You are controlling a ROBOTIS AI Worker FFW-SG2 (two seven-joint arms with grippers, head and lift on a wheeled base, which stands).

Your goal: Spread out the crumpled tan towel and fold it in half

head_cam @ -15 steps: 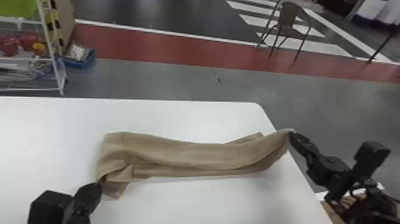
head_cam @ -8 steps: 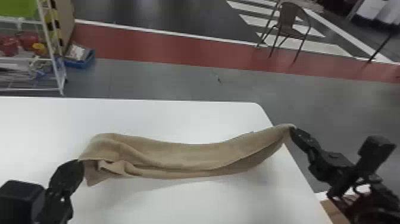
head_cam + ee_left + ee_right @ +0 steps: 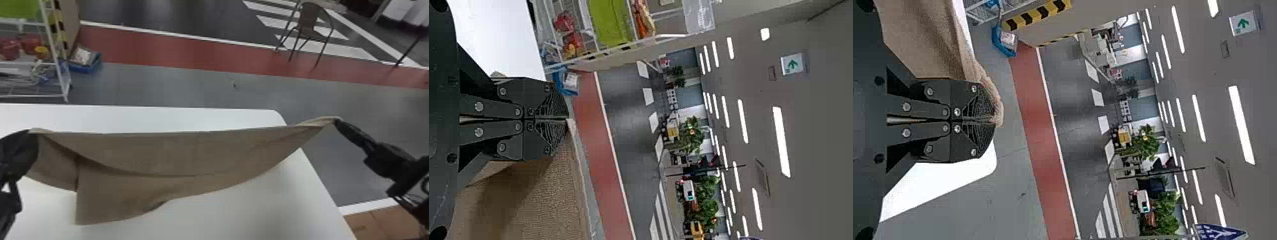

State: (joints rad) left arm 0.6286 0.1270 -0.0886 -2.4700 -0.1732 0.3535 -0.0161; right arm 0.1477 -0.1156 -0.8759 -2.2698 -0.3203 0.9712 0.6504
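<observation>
Tan, matte cloth for the towel (image 3: pixel 178 153): soft, thin, loosely layered, with a broad curved fold across the front and a squarish flap low at left of the frame. Smooth, hard white on the bench (image 3: pixel 255 210), rounded at its far right corner. Rigid black metal on both grippers. Across the middle of the head view, towel stretched between left gripper (image 3: pixel 32 131) at the left edge and right gripper (image 3: pixel 335 121) right of centre. Upper edge nearly straight and taut, lower edge bowed; right end past the bench's edge in the picture, against grey floor (image 3: pixel 191 84). Contact of the lower folds with the bench: cannot tell.

In the left wrist view, fingers pressed together on the towel, with coarse woven grain close up; also a green-and-white sign (image 3: pixel 792 64) and long ceiling lights (image 3: pixel 781 142). In the right wrist view, fingers likewise clamped, thick rolled hem wrapped around the tips; also a blue-and-white sign (image 3: pixel 1220 232). Back in the head view, brown chair (image 3: pixel 309 22) at upper right, white wire rack (image 3: pixel 60 73) at upper left.

Long axis side to side across the frame, right end slightly higher; flap's corner pointing down toward the lower left.
</observation>
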